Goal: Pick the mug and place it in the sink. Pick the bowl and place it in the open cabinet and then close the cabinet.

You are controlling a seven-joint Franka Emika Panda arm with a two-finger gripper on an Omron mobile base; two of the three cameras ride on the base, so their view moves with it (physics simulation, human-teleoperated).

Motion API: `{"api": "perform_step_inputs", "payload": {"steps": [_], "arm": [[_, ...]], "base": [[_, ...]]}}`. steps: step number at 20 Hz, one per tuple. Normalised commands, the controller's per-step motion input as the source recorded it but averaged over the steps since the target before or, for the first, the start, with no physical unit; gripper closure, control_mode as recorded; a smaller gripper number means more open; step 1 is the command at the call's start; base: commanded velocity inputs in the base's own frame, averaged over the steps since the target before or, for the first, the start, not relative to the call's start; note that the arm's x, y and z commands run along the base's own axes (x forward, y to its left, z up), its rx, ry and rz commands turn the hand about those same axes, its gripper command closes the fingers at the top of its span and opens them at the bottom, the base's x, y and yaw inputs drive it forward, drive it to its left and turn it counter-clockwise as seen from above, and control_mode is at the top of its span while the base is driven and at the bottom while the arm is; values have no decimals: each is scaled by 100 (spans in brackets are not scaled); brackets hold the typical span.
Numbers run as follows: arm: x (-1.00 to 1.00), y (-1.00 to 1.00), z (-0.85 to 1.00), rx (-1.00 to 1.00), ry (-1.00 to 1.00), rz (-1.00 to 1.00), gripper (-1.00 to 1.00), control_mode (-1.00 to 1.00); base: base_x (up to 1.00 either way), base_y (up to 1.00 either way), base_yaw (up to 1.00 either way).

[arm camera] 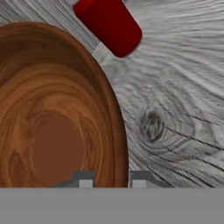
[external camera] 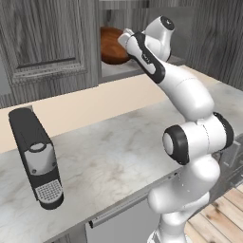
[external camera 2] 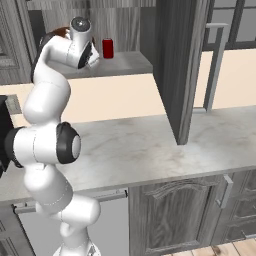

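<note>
jaws: set on either side of the bowl (arm camera: 57,113) rim, one fingertip (arm camera: 85,179) inside, one outside; gripper (arm camera: 112,180) open around it
bowl: inside the open cabinet (external camera 2: 175,65), on its shelf (external camera 2: 125,62)
red can (arm camera: 109,24): seen just beside the bowl

Glossy white arm (external camera: 190,142) of rounded, bulbous segments stacked like fat capsules. Dark charcoal rings at the joints, each circling a pale grey round end cap. Long black stripe down the upper link near the wrist. Dark disc with a small whitish centre capping the topmost joint. No cables or screws to be made out. Claw (arm camera: 112,181) with two small grey tips, each bearing a lighter square pad.
</note>
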Motion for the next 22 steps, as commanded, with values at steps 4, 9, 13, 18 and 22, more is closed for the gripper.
{"api": "perform_step_inputs", "payload": {"steps": [4,9,13,18,22], "arm": [[12,12,-14,-8,0,0,100,-100],[5,7,-22,-6,1,0,100,-100],[0,0,-28,-1,0,0,100,-100],[0,0,-47,0,0,3,100,-100],[5,10,-33,-4,0,3,100,-100]], "base": [[0,0,0],[0,0,0],[0,0,0],[0,0,0],[0,0,0]]}}
